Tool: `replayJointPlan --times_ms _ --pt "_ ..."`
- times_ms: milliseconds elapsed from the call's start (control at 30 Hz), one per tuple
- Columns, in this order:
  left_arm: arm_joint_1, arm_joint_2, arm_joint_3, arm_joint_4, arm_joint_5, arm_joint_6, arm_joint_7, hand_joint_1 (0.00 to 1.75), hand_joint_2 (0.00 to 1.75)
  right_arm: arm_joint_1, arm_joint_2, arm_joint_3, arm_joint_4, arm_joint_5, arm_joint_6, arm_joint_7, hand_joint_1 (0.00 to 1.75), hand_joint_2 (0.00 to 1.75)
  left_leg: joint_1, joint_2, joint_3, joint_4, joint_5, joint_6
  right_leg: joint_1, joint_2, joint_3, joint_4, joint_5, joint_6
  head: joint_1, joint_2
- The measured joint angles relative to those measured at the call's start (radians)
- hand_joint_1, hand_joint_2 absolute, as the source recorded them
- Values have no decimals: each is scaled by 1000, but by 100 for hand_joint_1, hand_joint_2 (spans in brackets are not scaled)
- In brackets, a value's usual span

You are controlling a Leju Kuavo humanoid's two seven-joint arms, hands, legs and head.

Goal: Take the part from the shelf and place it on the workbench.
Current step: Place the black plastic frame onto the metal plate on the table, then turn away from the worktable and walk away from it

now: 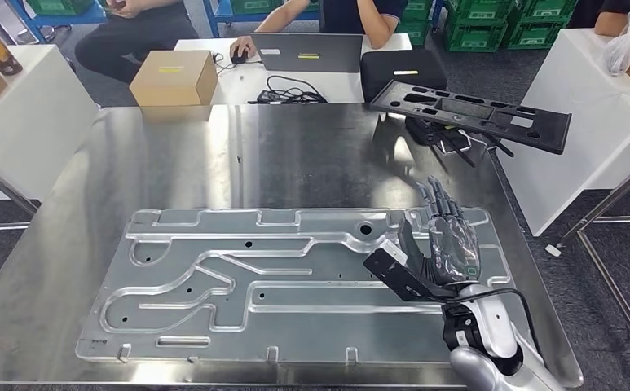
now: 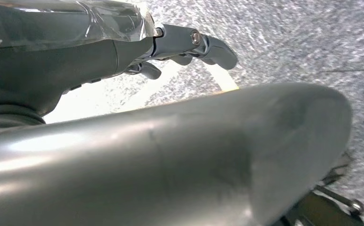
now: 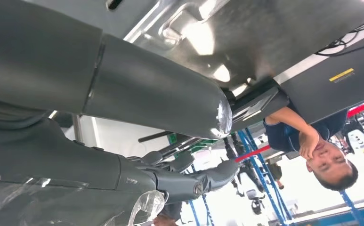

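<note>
The part is a large flat aluminium plate (image 1: 295, 281) with milled channels. It lies flat on the steel workbench (image 1: 295, 155), filling its near half. My right hand (image 1: 446, 236) hovers over the plate's right end, fingers stretched out and apart, holding nothing. In the right wrist view its thumb (image 3: 156, 94) and fingers (image 3: 203, 181) are spread, with an edge of the plate (image 3: 184, 28) beyond them. My left hand (image 2: 189, 44) hangs over grey floor; its fingers are loosely bent with nothing in them.
A long black panel (image 1: 470, 114) rests at the bench's far right corner. A cardboard box (image 1: 173, 80) sits at the far left edge. Behind are a white table with a laptop (image 1: 307, 50), cables and seated people. White tables flank both sides.
</note>
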Motion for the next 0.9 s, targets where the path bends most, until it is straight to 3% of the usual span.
replayJointPlan --times_ms 33,67,167,200,233,267,300,333,367,433,500,533,600,667,700,733,767,833,900 --pt "-1 -1 1 0 0 0 0 0 0 -1 0 0 0 -2 0 0 0 0 3 1 -6 -7 12 1 -1 0 -7 9 -14 5 0 0" --pt "-2 -2 3 0 1 0 0 0 0 -2 -1 0 1 -3 0 -1 0 0 7 2 -15 -13 26 2 -2 1 -19 33 -46 11 0 0" --pt "-4 -9 5 0 2 0 2 0 0 -7 -3 0 4 -8 1 -1 0 0 13 3 -52 -15 62 2 -6 1 -68 206 -188 26 0 0" --pt "-4 -11 7 0 2 0 3 0 0 -7 -4 0 5 -12 1 -2 0 0 15 4 -67 -14 73 -1 -9 1 -73 258 -204 32 0 0" --pt "-4 -13 8 0 2 0 3 0 0 -8 -4 0 7 -17 1 -2 0 0 18 5 -82 -13 83 -5 -13 1 -66 284 -196 38 0 0" --pt "-4 -15 10 0 2 0 4 0 0 -10 -5 0 9 -21 1 -2 0 0 22 6 -96 -9 92 -10 -18 1 -42 275 -169 46 0 0" --pt "-6 -17 11 0 2 0 4 0 0 -13 -6 0 12 -25 1 -3 0 0 27 7 -111 -3 100 -16 -24 0 -1 231 -137 55 0 0" --pt "-7 -17 12 0 2 0 4 0 0 -16 -8 0 14 -30 1 -3 0 0 30 7 -127 8 105 -24 -29 0 51 163 -122 67 1 0" --pt "-9 -17 13 0 2 0 4 0 0 -20 -9 0 15 -33 0 -3 0 0 31 6 -141 21 109 -30 -31 2 99 93 -122 71 1 0" --pt "-12 -17 14 0 3 1 5 0 0 -26 -10 0 17 -40 0 -4 0 0 28 5 -159 38 121 -41 -31 4 147 10 -145 64 0 0" --pt "-11 -18 14 0 6 2 5 0 0 -26 -10 -1 20 -45 0 -3 0 0 29 4 -168 41 134 -48 -29 1 137 7 -141 40 -1 0" --pt "-10 -18 14 0 7 2 5 0 0 -27 -10 0 22 -47 1 -3 0 0 32 4 -175 49 124 -51 -28 -1 129 9 -134 28 -1 0" --pt "-7 -18 14 0 8 2 6 0 0 -28 -11 0 25 -48 1 -2 0 0 36 4 -203 121 50 -60 -27 -3 104 10 -114 7 -1 0" --pt "-7 -19 14 0 8 2 6 0 0 -28 -12 0 27 -48 1 -1 0 0 36 3 -241 260 -50 -65 -23 -3 74 11 -91 -3 -1 0" --pt "-7 -19 14 0 9 2 6 0 0 -28 -12 0 28 -48 1 -1 0 0 36 3 -252 321 -76 -64 -20 -2 59 11 -80 -6 -1 0" --pt "-7 -20 14 0 9 2 6 0 0 -28 -12 0 29 -49 1 -1 0 0 34 3 -247 353 -79 -59 -16 -2 45 11 -69 -8 -1 0" --pt "-7 -21 14 0 9 2 6 0 0 -28 -13 0 30 -49 1 -1 0 0 32 3 -226 350 -62 -51 -11 -2 32 11 -58 -10 -1 0" --pt "-8 -21 14 0 10 2 6 0 0 -28 -14 0 30 -50 1 1 0 0 18 2 -131 240 -14 -20 -3 -2 11 11 -39 -12 -1 0" --pt "-11 -21 15 0 11 2 6 0 0 -28 -16 -1 30 -52 1 3 0 0 0 2 -26 86 -12 9 2 -2 -1 10 -22 -10 -1 0"
